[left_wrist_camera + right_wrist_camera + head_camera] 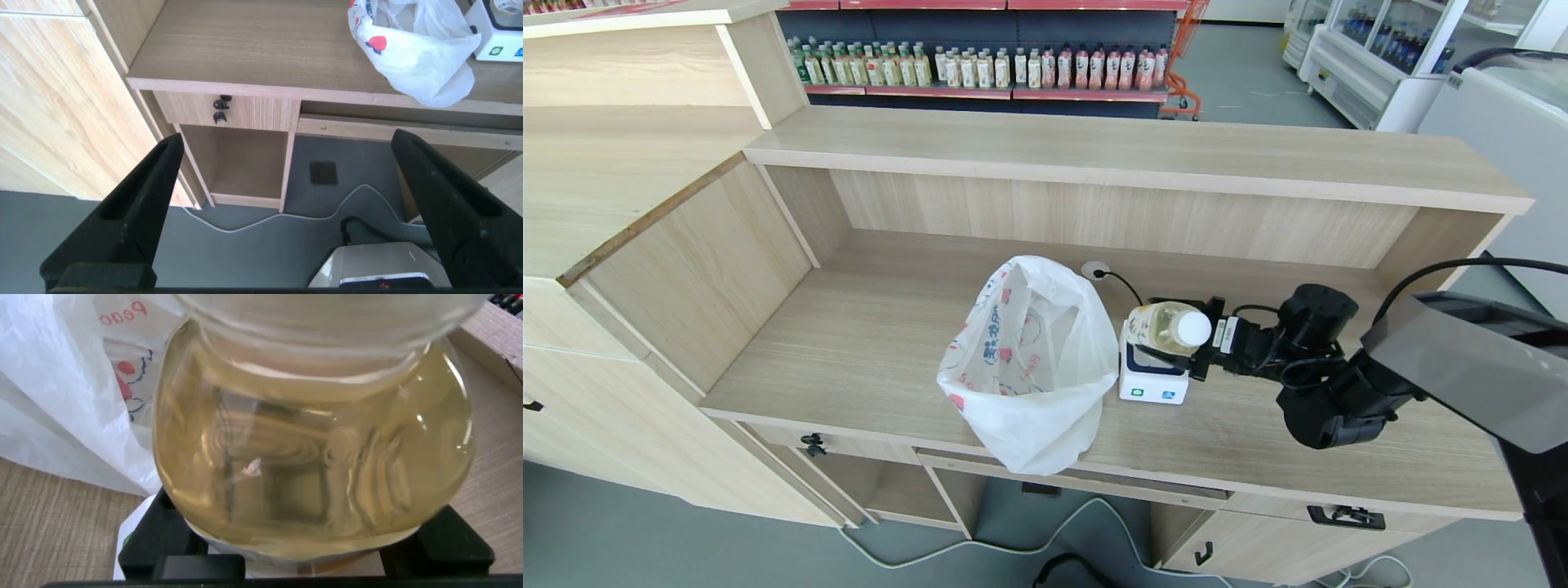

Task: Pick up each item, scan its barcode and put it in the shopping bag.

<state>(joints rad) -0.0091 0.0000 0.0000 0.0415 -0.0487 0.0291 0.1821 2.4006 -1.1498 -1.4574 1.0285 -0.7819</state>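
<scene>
Pale wood-grain laminate counter (866, 343), flat and matte. White crinkled thin-plastic shopping bag (1029, 359) stood open on it, sagging over front edge. Just beside bag sat white boxy scanner (1152, 385). Clear rounded plastic bottle of pale yellow drink (1156, 325), white-capped, hung upright directly above scanner, pinched by right gripper (1188, 333). Left gripper (288, 143) was spread wide and empty, high before counter front.

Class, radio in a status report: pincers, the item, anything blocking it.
Left pincer open, high before the counter. Right pincer shut on bottle, over the scanner. Bag stands open beside scanner; path looks clear.
</scene>
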